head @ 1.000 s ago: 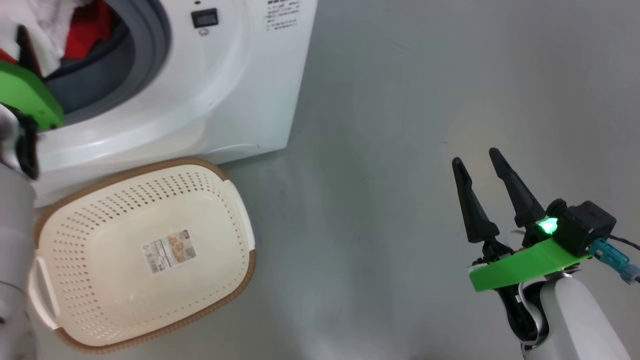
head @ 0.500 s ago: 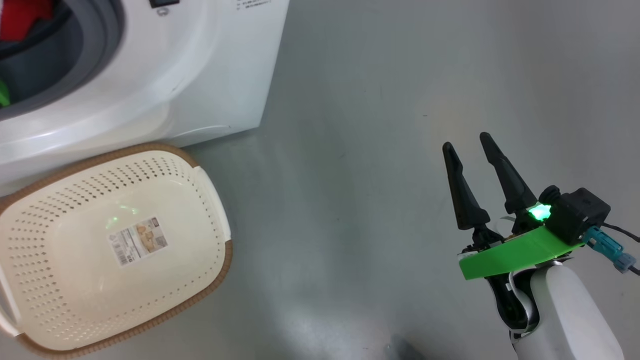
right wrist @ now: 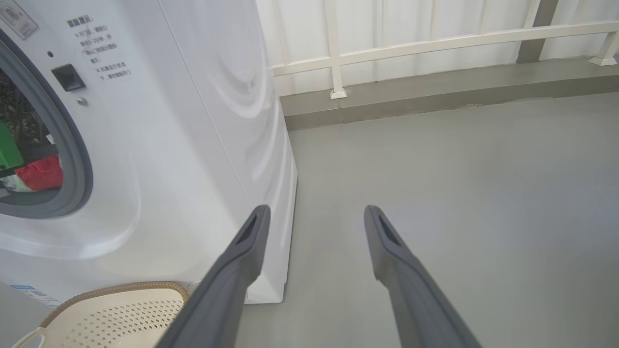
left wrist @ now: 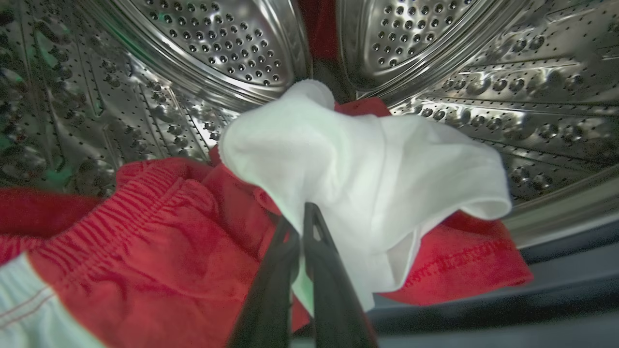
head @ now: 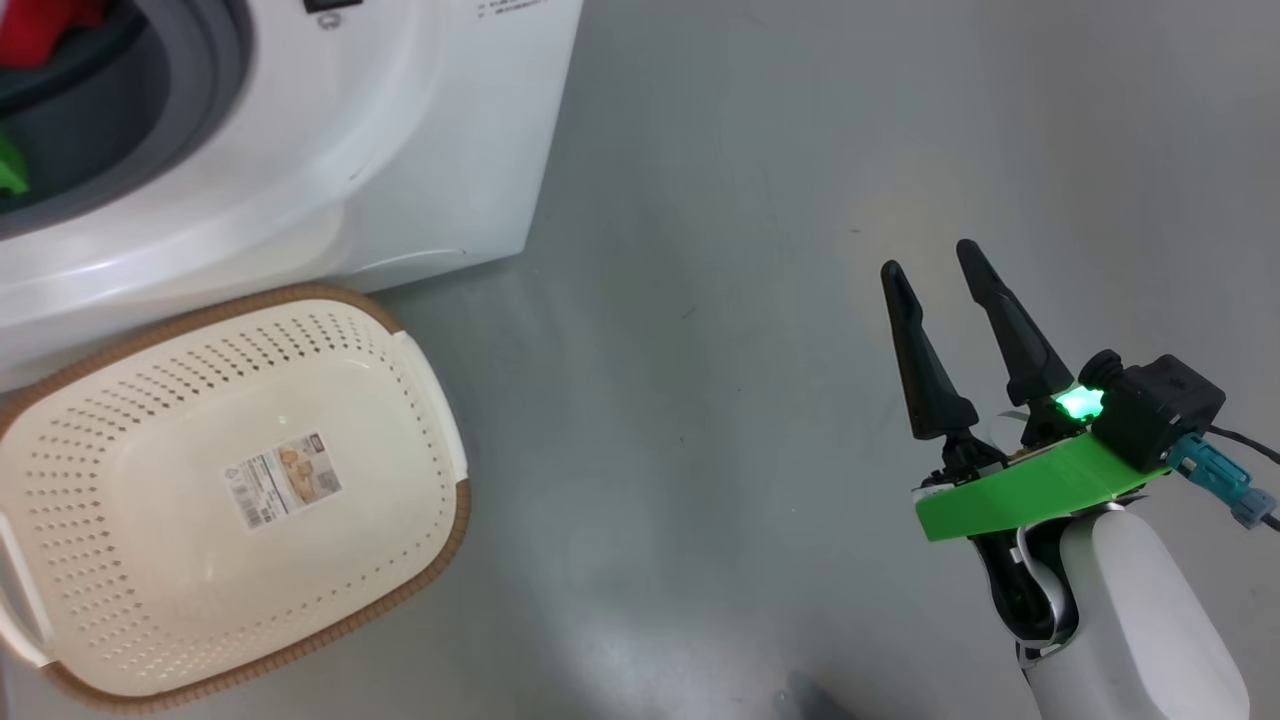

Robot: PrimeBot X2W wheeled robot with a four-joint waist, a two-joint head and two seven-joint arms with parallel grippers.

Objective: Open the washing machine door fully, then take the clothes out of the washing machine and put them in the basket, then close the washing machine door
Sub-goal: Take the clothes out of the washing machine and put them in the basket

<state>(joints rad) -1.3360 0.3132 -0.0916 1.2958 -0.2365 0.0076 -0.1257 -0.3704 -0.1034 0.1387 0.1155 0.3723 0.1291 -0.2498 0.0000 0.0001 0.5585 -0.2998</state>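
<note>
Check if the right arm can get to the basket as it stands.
Likely yes. Only bare floor lies between the right end effector, open and empty, and the basket, which sits mouth up in front of the washing machine. Whether the arm stretches that far I cannot tell.

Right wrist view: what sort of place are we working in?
Probably a laundry corner or balcony: a white front-loading washing machine, a cream basket beside it, bare grey floor and a white railing.
</note>
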